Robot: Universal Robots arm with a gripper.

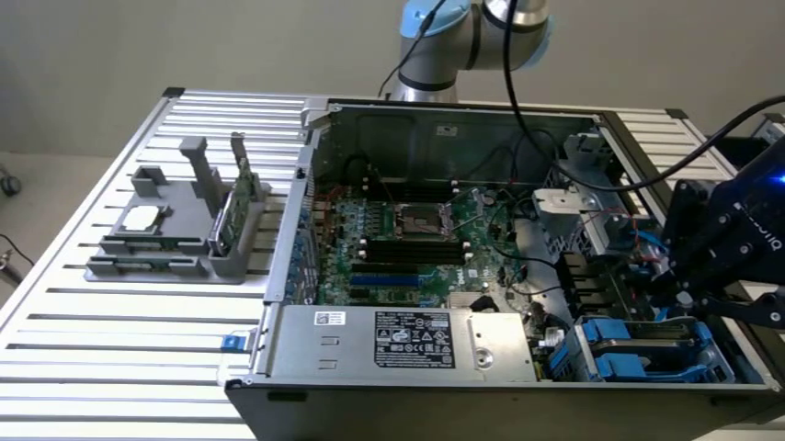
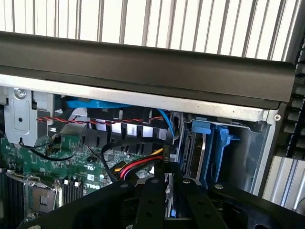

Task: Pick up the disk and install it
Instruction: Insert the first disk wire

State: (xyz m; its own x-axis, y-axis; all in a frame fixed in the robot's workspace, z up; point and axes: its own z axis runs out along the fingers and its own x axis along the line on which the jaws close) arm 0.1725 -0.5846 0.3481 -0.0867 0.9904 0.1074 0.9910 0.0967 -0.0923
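Nearest us, along the front edge of the open black-and-silver computer case [image 1: 368,390], lies the silver metal power-supply box [image 1: 405,338] with its black-and-white label. In the case's front corner, on the exterior view's right, sits the drive bay [image 1: 613,335] with blue plastic rails, open on top so that a drive can enter from above.

The black two-fingered gripper [image 1: 705,299] hangs right beside that bay. Its jaws stand narrow. In the wrist view a thin silver strip with a touch of blue is pinched between them. We take this to be the flat silver-grey disk [image 2: 168,195] in its blue plastic carrier, held edge-on (the attitude in which it could slide between the rails). Just beyond it a blue carrier frame [image 2: 220,143] stands upright in the bay.

Farther in, the green motherboard [image 1: 405,234] lies flat on the case floor.

Toward the left edge of the slatted aluminium table [image 1: 98,386], well apart from the case, a grey plastic fixture [image 1: 172,243] holds a small silver chip [image 1: 142,218] and a thin green circuit stick [image 1: 239,207], probably to keep parts at known spots.

At the table's far edge rises the silver-and-blue arm [image 1: 429,55].
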